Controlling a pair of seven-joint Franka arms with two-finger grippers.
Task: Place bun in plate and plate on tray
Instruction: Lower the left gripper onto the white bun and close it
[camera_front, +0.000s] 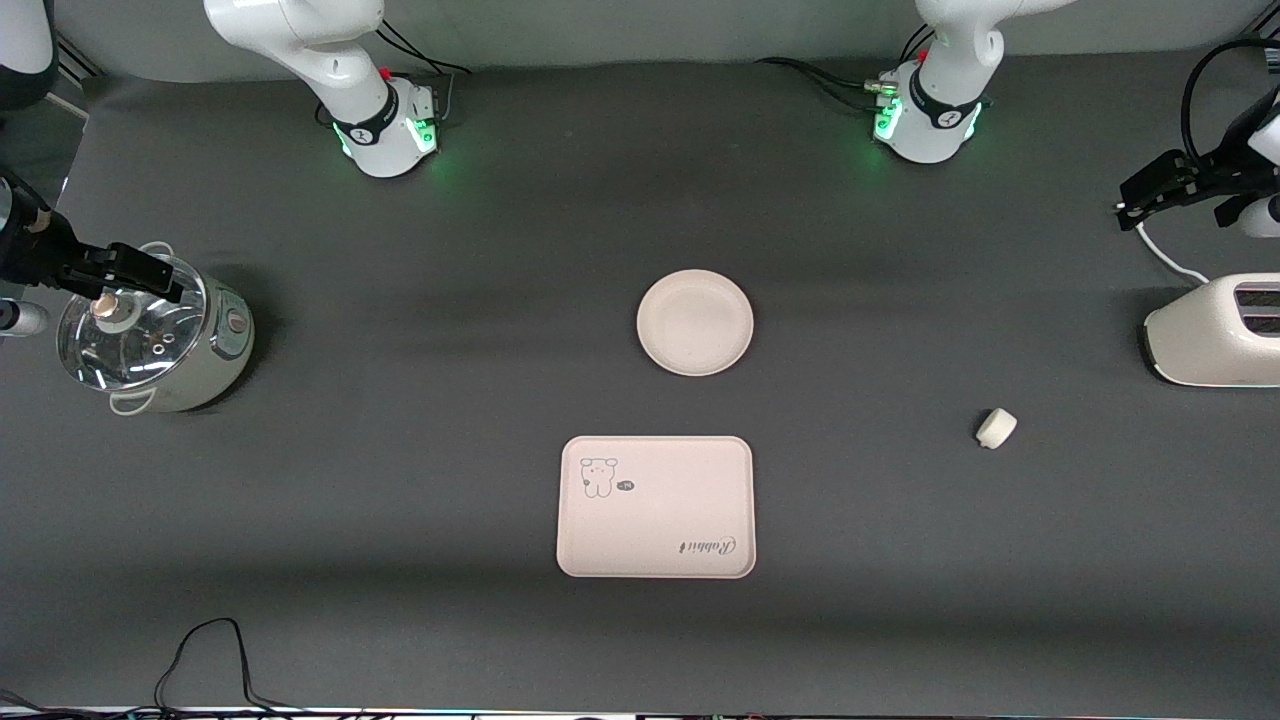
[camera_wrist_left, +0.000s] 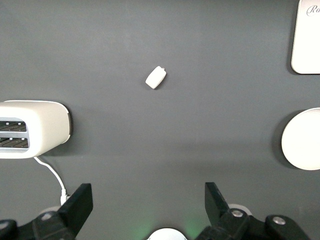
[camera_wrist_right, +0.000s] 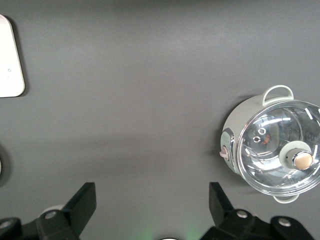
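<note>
The bun (camera_front: 996, 428) lies on the dark table toward the left arm's end; it also shows in the left wrist view (camera_wrist_left: 156, 77). The round plate (camera_front: 695, 322) sits empty at the table's middle. The tray (camera_front: 656, 506) with the bear drawing lies nearer to the front camera than the plate, apart from it. My left gripper (camera_front: 1150, 195) is open and empty, raised over the table beside the toaster; its jaws (camera_wrist_left: 148, 200) stand wide apart. My right gripper (camera_front: 130, 268) is open and empty, raised over the pot, and shows in the right wrist view (camera_wrist_right: 151, 200).
A white toaster (camera_front: 1215, 330) with a cord stands at the left arm's end, seen also in the left wrist view (camera_wrist_left: 30, 129). A pot with a glass lid (camera_front: 150, 340) stands at the right arm's end. Cables lie along the table's front edge.
</note>
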